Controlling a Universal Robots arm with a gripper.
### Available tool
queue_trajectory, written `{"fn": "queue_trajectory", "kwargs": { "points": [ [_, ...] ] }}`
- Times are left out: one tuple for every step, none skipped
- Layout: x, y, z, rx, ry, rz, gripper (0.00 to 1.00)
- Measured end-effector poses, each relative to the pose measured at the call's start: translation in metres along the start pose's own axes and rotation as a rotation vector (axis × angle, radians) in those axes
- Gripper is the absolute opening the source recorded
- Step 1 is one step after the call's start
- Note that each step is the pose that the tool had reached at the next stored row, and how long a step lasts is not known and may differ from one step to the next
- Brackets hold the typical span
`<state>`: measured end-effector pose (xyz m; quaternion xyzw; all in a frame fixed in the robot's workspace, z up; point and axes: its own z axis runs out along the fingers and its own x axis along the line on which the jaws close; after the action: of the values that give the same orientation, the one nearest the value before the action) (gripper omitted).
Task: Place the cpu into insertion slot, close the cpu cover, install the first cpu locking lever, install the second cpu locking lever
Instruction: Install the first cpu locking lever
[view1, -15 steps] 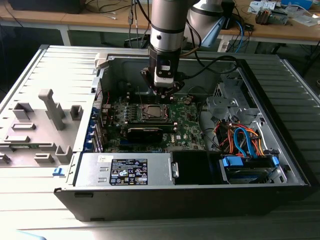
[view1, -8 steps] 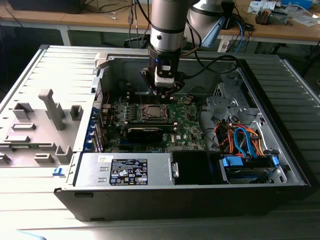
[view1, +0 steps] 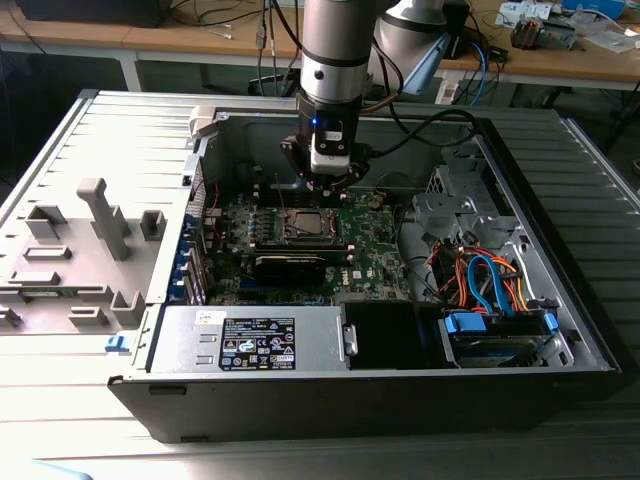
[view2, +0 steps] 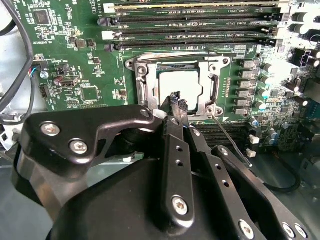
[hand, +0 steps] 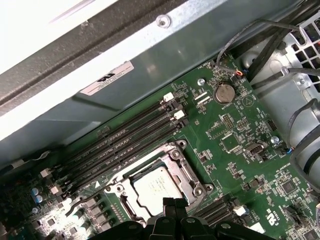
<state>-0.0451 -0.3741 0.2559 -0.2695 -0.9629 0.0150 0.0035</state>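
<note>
Second wrist view: cpu (view2: 181, 85) sits in the insertion slot (view2: 141, 94), silver top showing through the window of the cpu cover (view2: 216, 89), which lies flat over it. So chip is placed and the frame plate looks closed. Pincer (view2: 177, 101) hangs right at the near edge of the socket, fingertips pressed together, nothing between them that I can make out. A thin wire locking lever (view2: 231, 140) sticks out slanted from the socket corner across the green motherboard (view2: 95, 55), looks not latched yet.

First wrist view gives the same picture: cpu (hand: 156, 186) under the cover (hand: 186, 176), pincer (hand: 171, 202) tips just beside the socket edge, memory slots (hand: 125, 142) running alongside, coin cell battery (hand: 224, 93) well apart.

Exterior view: arm comes straight down into the open pc case (view1: 560, 330), pincer (view1: 327, 187) over the socket (view1: 307, 226).

Handling, my read:
- cpu: light, rigid, slick metal lid, fragile on the underside; pins in the socket bend easily. Edges only, no sideways drag.
- cover: thin stiff sheet metal, hinged; push on the frame, not through the window.
- lever: springy steel wire, stiff, small and slippery. Take it near the free bent end, where the leverage is, and expect it to fight back until hooked.
</note>
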Motion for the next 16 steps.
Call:
{"fn": "queue_trajectory", "kwargs": {
  "points": [
    [0.0000, 0.0000, 0.0000, 0.0000, 0.0000, -0.002, 0.11],
    [0.0000, 0.0000, 0.0000, 0.0000, -0.0001, -0.003, 0.11],
    [0.0000, 0.0000, 0.0000, -0.0001, -0.0001, -0.005, 0.11],
    [0.0000, 0.0000, 0.0000, 0.0000, -0.0002, -0.007, 0.11],
    [0.0000, 0.0000, 0.0000, 0.0000, -0.0003, -0.010, 0.11],
    [0.0000, 0.0000, 0.0000, 0.0000, -0.0004, -0.012, 0.11],
    [0.0000, 0.0000, 0.0000, 0.0000, -0.0004, -0.014, 0.11],
    [0.0000, 0.0000, 0.0000, -0.0001, -0.0005, -0.016, 0.11],
    [0.0000, 0.0000, 0.0000, -0.0001, -0.0005, -0.017, 0.11],
    [0.0000, 0.0000, 0.0000, 0.0000, -0.0006, -0.019, 0.11],
    [0.0000, 0.0000, 0.0000, -0.0001, -0.0006, -0.021, 0.11],
    [0.0000, 0.0000, 0.0000, 0.0000, -0.0007, -0.024, 0.11],
    [0.0000, 0.0000, 0.0000, 0.0000, -0.0008, -0.027, 0.11],
    [0.0000, 0.0000, 0.0000, -0.0001, -0.0008, -0.028, 0.11],
    [0.0000, 0.0000, 0.0000, 0.0000, -0.0009, -0.031, 0.11],
    [0.0000, 0.0000, 0.0000, -0.0001, -0.0010, -0.032, 0.11]
  ]
}}
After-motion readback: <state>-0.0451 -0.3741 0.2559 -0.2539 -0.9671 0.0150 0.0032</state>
